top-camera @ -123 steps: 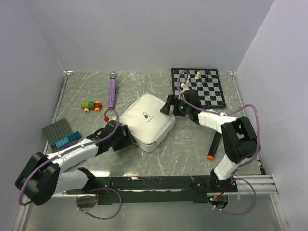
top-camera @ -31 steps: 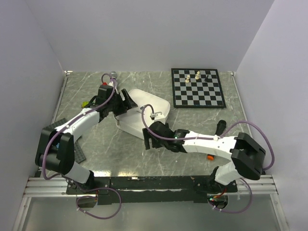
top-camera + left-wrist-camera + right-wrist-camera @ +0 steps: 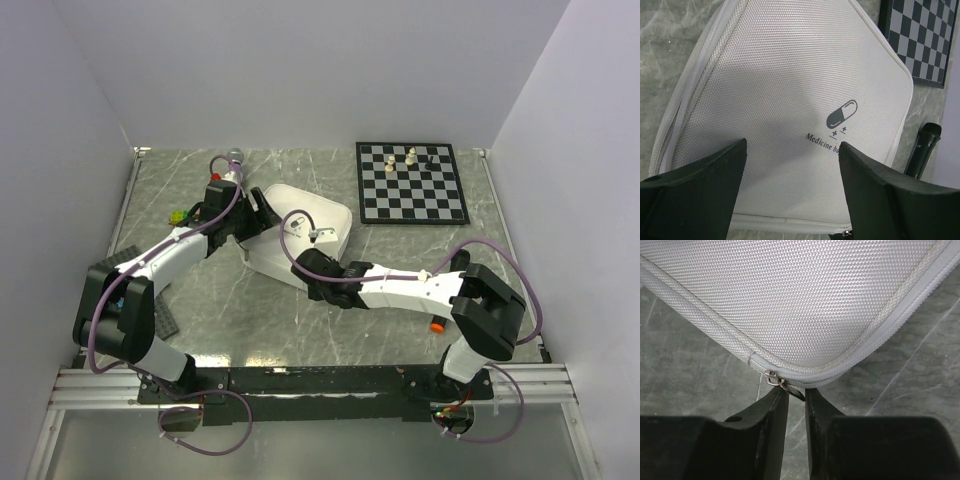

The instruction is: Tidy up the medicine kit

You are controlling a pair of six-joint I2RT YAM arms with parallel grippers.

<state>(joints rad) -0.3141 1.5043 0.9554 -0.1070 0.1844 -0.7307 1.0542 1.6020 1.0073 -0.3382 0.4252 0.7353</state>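
The medicine kit [image 3: 300, 235] lies closed on the worktop [image 3: 250, 310]. Its rounded corner sits right at the tip of the right tool [image 3: 792, 400], and its lid spreads beneath the left tool [image 3: 792, 150].

The right tool stands narrow, with the tab of the zip pull [image 3: 782, 385] caught between its fingertips. The left tool is spread wide and holds nothing. Its fingers sit just short of the pill logo [image 3: 841, 114], and we cannot tell whether they touch the fabric.

We judge the step in hand to be unzipping the case.

- **Grip:** The tab is small and slippery, so we should make sure the pinch sits fully on it, not just on its end, before hauling.
- **Pull:** We should draw along the zip track, following the corner's curve. Tugging away from the case would drag the whole soft kit toward the right tool.
- **Bracing:** We would let the left tool bear down on the lid to hold the kit in place, keeping its fingers clear of the zip line.
- **Pace:** We should go slowly round each bend, where the slider is most likely to snag.
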